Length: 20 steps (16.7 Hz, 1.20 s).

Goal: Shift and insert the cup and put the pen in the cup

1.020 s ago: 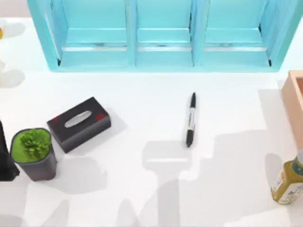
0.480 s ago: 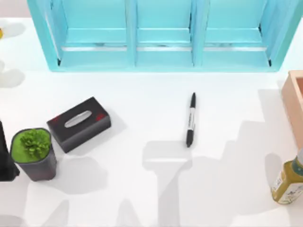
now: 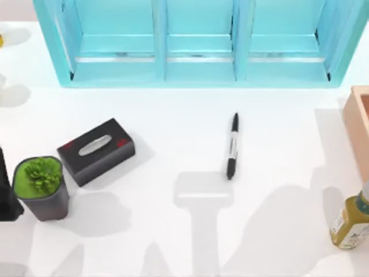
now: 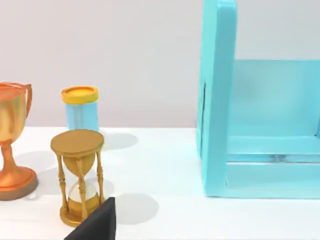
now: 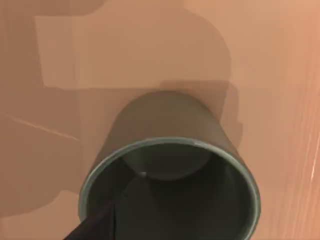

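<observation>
Black pen (image 3: 232, 146) lay flat on white table (image 3: 173, 127), centre, in front of turquoise shelf unit (image 3: 196, 43). Olive-grey cup (image 5: 170, 150) sat upright on salmon surface (image 5: 100, 50), close under R wrist cam. Jaw state of both grippers: can't tell.

White table (image 3: 173, 236); pen (image 3: 232, 146), tissue box (image 3: 95, 151), potted plant (image 3: 41, 187), bottle (image 3: 350, 222)

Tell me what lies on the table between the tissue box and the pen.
Nothing: in the top view the white table is bare between the tissue box and the pen.
</observation>
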Each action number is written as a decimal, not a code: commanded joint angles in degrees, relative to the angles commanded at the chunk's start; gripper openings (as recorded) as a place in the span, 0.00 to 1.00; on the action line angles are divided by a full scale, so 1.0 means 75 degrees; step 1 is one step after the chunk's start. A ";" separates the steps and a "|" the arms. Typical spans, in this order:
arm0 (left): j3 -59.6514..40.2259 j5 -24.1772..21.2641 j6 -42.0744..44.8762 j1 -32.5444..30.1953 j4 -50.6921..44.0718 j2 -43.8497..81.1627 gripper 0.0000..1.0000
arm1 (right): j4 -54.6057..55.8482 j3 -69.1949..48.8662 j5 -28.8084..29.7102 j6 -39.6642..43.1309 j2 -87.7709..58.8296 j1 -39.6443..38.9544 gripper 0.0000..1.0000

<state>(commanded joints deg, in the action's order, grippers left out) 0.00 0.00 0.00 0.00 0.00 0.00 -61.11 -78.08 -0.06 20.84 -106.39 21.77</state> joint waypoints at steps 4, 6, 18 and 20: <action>0.0000 0.0000 0.0000 0.0000 0.0000 0.0000 1.00 | 0.1064 0.0865 0.0000 -0.0003 -0.0272 0.0001 1.00; 0.0000 0.0000 0.0000 0.0000 0.0000 0.0000 1.00 | 0.1132 0.0924 0.0001 -0.0001 -0.0296 0.0005 1.00; 0.0000 0.0000 0.0000 0.0000 0.0000 0.0000 1.00 | 0.1132 0.0924 0.0001 -0.0001 -0.0296 0.0005 0.25; 0.0000 0.0000 0.0000 0.0000 0.0000 0.0000 1.00 | 0.1132 0.0924 0.0001 -0.0001 -0.0296 0.0005 0.10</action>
<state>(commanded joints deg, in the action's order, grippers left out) 0.00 0.00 0.00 0.00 0.00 0.00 -52.62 -71.15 -0.05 20.84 -108.61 21.81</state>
